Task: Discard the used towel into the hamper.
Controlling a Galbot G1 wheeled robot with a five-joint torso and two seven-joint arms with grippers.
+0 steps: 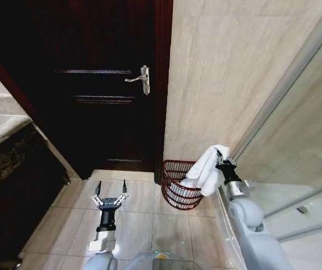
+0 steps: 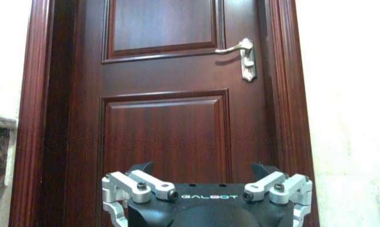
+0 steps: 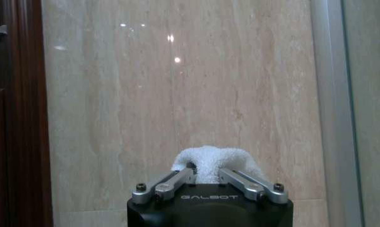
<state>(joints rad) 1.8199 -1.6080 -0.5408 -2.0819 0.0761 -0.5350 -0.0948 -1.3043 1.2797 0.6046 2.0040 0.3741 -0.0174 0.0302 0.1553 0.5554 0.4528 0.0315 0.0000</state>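
A white towel point(image 1: 209, 167) hangs from my right gripper point(image 1: 223, 161), which is shut on its top. The cloth drapes down over the rim of the hamper point(image 1: 175, 191), a dark reddish-brown open-weave basket standing on the floor in the corner by the door frame. In the right wrist view the towel point(image 3: 209, 160) bulges out between the closed fingers point(image 3: 244, 181), with the tiled wall behind. My left gripper point(image 1: 110, 188) is open and held low over the floor tiles, to the left of the hamper, facing the door.
A dark wooden door point(image 1: 102, 84) with a silver lever handle point(image 1: 141, 79) stands ahead. A dark stone counter point(image 1: 6, 163) runs along the left. A glass shower panel point(image 1: 296, 163) and its frame close off the right. Beige floor tiles point(image 1: 144, 225) lie between.
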